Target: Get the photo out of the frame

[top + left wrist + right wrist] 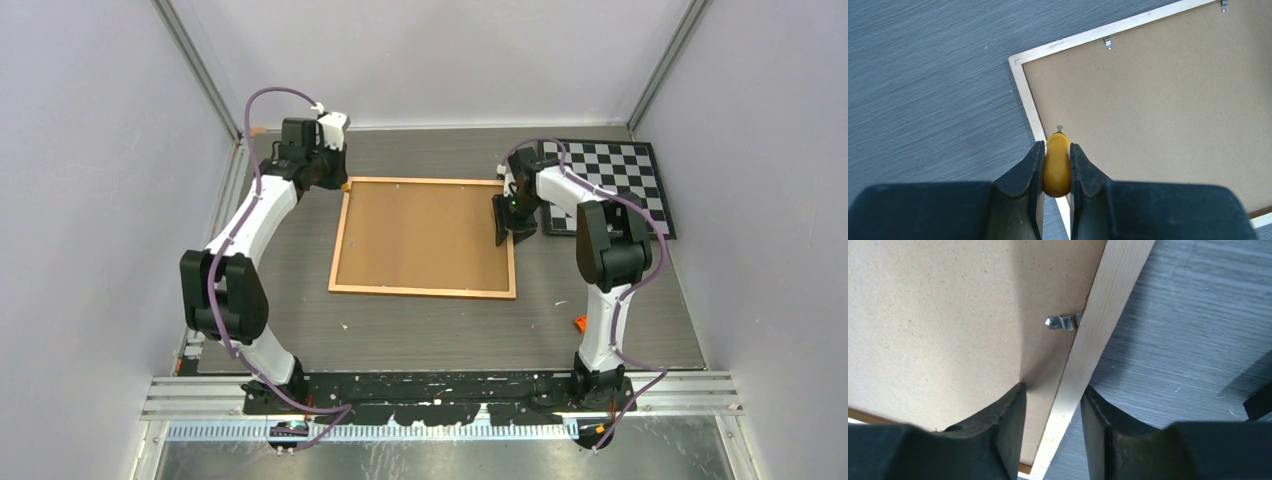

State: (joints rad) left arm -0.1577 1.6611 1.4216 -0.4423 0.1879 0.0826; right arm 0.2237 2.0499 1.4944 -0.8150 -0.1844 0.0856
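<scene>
- frame [424,238] lies flat, back up, mid table [440,330]; long axis runs left-right, nearer the far edge.
- left gripper [1057,149] clamped tight on a yellow piece [1057,170], tip in the air, well above the frame near its far-left corner.
- right gripper [1054,389] part open, straddling the frame's right border: one finger over the backing, one outside it.
- checkerboard [615,180] at the table's far-right corner; pale walls around.

Free table [420,335] lies along the frame [425,235] near edge — the checkerboard [625,180] crowds its right side.
</scene>
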